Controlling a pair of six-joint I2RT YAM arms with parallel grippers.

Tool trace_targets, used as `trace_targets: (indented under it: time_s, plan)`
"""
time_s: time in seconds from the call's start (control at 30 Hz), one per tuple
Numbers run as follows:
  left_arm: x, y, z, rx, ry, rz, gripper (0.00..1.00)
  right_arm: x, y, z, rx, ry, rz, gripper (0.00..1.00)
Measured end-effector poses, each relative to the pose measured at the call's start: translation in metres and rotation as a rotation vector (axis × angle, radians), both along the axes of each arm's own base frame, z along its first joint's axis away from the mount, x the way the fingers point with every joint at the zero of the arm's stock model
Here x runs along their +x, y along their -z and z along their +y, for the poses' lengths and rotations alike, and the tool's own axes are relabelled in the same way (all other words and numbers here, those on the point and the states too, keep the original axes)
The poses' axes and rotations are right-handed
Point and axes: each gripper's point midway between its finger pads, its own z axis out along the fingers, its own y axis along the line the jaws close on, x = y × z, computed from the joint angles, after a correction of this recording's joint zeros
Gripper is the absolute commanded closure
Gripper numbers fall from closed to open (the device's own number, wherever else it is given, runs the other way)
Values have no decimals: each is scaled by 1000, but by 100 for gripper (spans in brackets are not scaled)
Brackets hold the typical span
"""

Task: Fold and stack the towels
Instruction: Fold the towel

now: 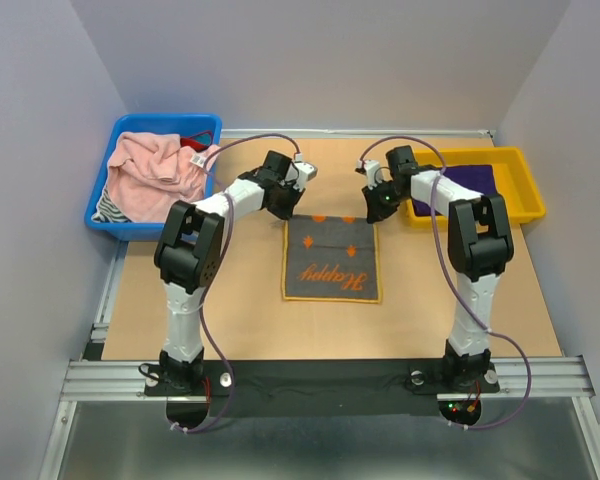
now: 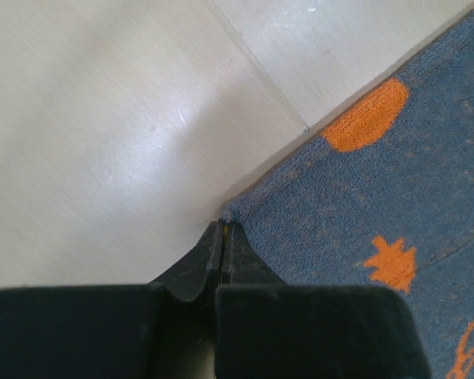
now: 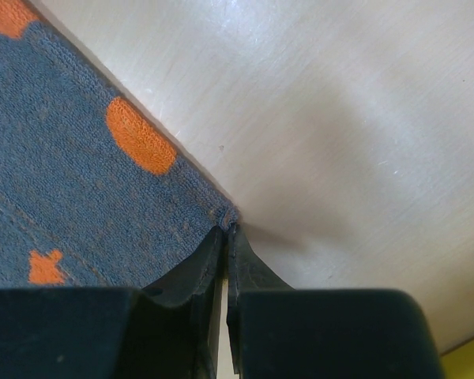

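The grey-and-orange towel (image 1: 332,262) lay spread flat in the middle of the tabletop (image 1: 240,310). Its orange word "Happy" read upside down from the overhead camera and sat toward the near edge. Both arms reached to its far edge, one at each corner.

The left pincer (image 1: 292,206) was at the far left corner. In the left wrist view the left pincer (image 2: 223,230) had its two black fingers pressed together, with the very tip of the towel (image 2: 379,197) corner caught between them. Pale tabletop (image 2: 103,118) filled the upper left of that view.

The right pincer (image 1: 373,213) was at the far right corner. Seen from its own wrist camera, the right pincer (image 3: 227,234) was likewise closed, and the towel (image 3: 63,181) corner puckered where the fingertips clamped it. The bare tabletop (image 3: 340,118) lay beyond.

At the far left of the tabletop stood a blue bin (image 1: 128,229) holding the crumpled pink towel (image 1: 155,168), with a bit of striped cloth (image 1: 110,208) beneath it. At the far right stood a yellow bin (image 1: 528,190) with the purple towel (image 1: 470,180) lying in it, partly hidden by the right arm.
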Motion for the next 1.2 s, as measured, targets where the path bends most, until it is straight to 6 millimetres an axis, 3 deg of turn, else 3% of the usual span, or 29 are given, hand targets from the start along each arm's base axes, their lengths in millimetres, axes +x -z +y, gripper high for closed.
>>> trace_targets:
  time_s: [0.17, 0.27, 0.37, 0.47, 0.77, 1.03, 1.2]
  plan:
    - [0, -38, -1, -36, 13, -102, 100, 4, -14, -3, -15, 11, -38, 99]
    - [0, -67, -1, -74, 14, -180, 100, 5, -38, -3, -8, 17, -105, 100]
    - [-5, -84, 1, -99, 11, -228, 100, -1, -58, -1, -3, 17, -157, 100]
    - [-15, -86, 5, -110, 0, -234, 100, -11, -67, 2, 3, 16, -184, 100]
    - [-47, -59, 15, -118, -38, -172, 100, -47, -66, 9, 24, 17, -167, 99]
    - [-53, -86, 18, -145, -53, -240, 100, -47, -91, 12, 56, 22, -242, 99]
    - [-47, -93, 19, -134, -43, -287, 100, -42, -92, 12, 47, -2, -288, 98]
